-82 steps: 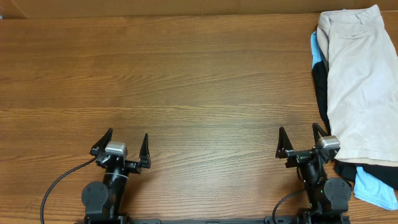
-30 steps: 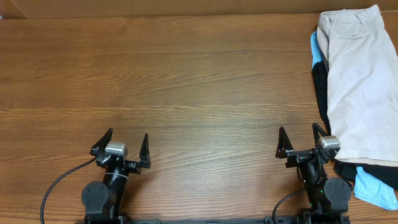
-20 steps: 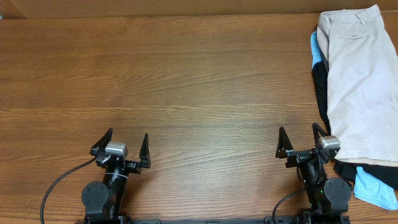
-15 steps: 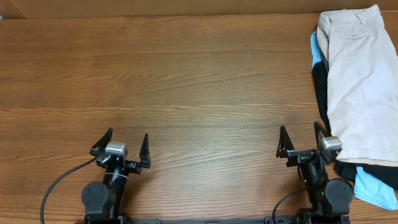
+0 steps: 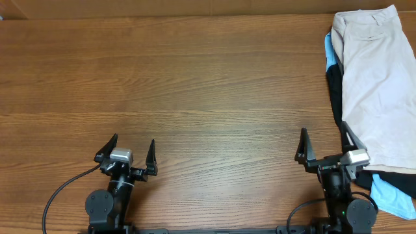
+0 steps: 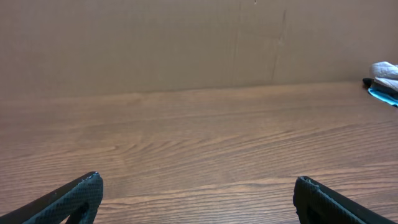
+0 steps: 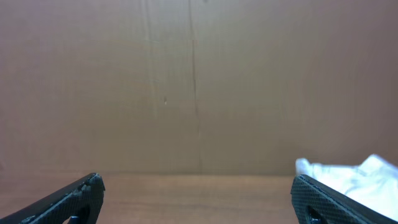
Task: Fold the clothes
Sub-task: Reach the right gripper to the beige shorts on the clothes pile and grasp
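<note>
A heap of clothes (image 5: pixel 374 97) lies at the far right edge of the wooden tabletop (image 5: pixel 195 84), pale beige shorts (image 5: pixel 380 78) spread on top with the waistband toward the far side, a black garment (image 5: pixel 335 91) and a light-blue garment (image 5: pixel 392 198) showing from beneath. The right hand (image 5: pixel 323 130) stands with fingers spread wide, grasping nothing, its outer finger at the near corner of the heap; whether it touches the cloth cannot be told. The left hand (image 5: pixel 134 140), equally released and empty, sits well apart over bare wood at the near left
</note>
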`<state>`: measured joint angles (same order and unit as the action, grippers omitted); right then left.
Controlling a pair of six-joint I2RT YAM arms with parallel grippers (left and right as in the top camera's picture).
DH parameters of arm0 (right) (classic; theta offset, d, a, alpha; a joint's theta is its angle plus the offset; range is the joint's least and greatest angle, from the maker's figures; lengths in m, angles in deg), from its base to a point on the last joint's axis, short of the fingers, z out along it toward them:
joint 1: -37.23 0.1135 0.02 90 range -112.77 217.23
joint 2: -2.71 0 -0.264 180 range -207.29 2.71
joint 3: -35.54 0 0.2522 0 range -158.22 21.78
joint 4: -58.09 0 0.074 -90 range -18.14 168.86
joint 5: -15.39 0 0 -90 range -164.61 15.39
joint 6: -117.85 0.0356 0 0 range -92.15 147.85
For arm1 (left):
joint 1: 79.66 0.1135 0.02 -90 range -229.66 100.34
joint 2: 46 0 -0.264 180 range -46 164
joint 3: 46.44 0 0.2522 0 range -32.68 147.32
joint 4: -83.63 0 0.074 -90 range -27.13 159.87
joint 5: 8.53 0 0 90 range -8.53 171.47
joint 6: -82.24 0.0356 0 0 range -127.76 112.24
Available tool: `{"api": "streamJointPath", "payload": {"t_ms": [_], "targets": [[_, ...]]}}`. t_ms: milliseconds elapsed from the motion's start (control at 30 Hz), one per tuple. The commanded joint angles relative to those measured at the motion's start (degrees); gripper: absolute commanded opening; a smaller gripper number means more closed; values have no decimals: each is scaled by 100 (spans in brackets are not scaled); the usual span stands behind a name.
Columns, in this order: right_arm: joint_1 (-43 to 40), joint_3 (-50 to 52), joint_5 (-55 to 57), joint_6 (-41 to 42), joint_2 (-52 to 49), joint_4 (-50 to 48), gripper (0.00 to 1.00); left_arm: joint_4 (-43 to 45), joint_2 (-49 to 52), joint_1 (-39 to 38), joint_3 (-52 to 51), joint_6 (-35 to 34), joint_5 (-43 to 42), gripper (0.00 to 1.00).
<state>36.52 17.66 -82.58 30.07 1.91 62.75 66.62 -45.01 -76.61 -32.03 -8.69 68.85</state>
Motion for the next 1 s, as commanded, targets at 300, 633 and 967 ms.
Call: {"api": "streamJointPath", "payload": {"t_ms": [300,633,967], "targets": [[26,-2522,149,-831,-2035,896,100,-387,151,31,822,149,61,100],[28,-6035,-118,-826,-4763,3152,100,-2205,2107,31,3794,249,365,100],[28,-10129,-136,-828,-7805,6699,100,-4892,5781,31,7895,245,205,100]]}}
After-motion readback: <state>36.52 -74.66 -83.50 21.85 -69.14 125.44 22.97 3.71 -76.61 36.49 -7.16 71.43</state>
